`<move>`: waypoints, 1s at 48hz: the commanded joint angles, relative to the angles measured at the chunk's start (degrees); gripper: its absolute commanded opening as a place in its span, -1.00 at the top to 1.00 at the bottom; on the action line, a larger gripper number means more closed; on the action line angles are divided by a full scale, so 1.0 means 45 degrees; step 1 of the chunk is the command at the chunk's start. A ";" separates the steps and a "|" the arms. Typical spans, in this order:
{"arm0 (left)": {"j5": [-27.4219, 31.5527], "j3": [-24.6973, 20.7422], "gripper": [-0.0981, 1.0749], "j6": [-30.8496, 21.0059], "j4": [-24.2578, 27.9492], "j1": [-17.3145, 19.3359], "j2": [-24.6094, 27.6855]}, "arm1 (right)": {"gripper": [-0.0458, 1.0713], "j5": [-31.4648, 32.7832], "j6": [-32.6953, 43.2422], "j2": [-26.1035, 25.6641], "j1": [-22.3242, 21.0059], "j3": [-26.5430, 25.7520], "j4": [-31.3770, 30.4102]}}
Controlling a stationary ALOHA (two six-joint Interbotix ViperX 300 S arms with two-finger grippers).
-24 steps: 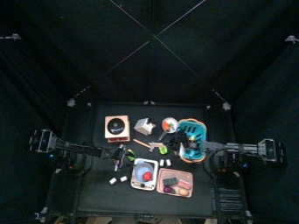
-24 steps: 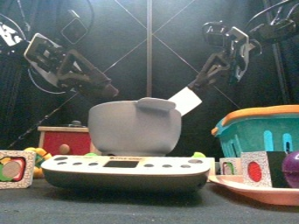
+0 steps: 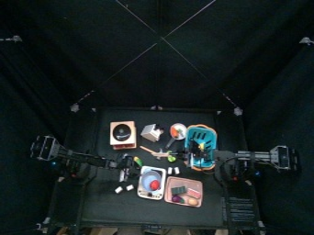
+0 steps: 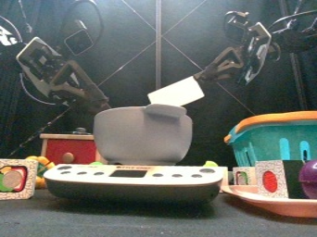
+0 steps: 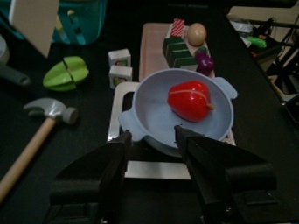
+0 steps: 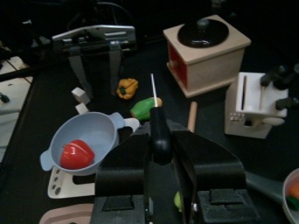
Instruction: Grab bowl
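Note:
The pale grey-blue bowl (image 5: 162, 121) sits on a white kitchen scale (image 4: 130, 180), with a red round thing (image 5: 191, 98) inside it. It also shows in the top view (image 3: 152, 184), front view (image 4: 140, 132) and right wrist view (image 6: 91, 133). My left gripper (image 5: 153, 142) is open, its jaws on either side of the bowl's near rim. My right gripper (image 6: 156, 131) is shut on a toy knife (image 4: 176, 92), held up above and behind the bowl.
A teal basket with an orange rim (image 4: 279, 139) and a pink tray (image 4: 291, 200) of toy food stand to the right. A wooden box (image 6: 211, 52) is at the back left. A hammer (image 5: 35, 131) and a green lime (image 5: 66, 74) lie near the scale.
My right gripper has turned the toy knife a little. My left arm has shifted slightly.

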 commanded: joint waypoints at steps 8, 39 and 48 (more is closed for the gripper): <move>0.2988 -0.1660 -0.58 -0.0020 -0.2949 -0.0234 0.0059 | 0.01 -0.0352 0.0000 -0.0059 -0.0059 0.0234 -0.0039; 0.4863 -0.3027 -0.54 0.0020 -0.4297 -0.0176 0.1895 | 0.01 -0.0137 0.0020 -0.0020 -0.0156 0.0410 -0.0039; 0.4902 -0.3105 -0.49 0.0020 -0.3633 -0.0137 0.2148 | 0.01 -0.0156 0.0000 -0.0020 -0.0176 0.0430 -0.0039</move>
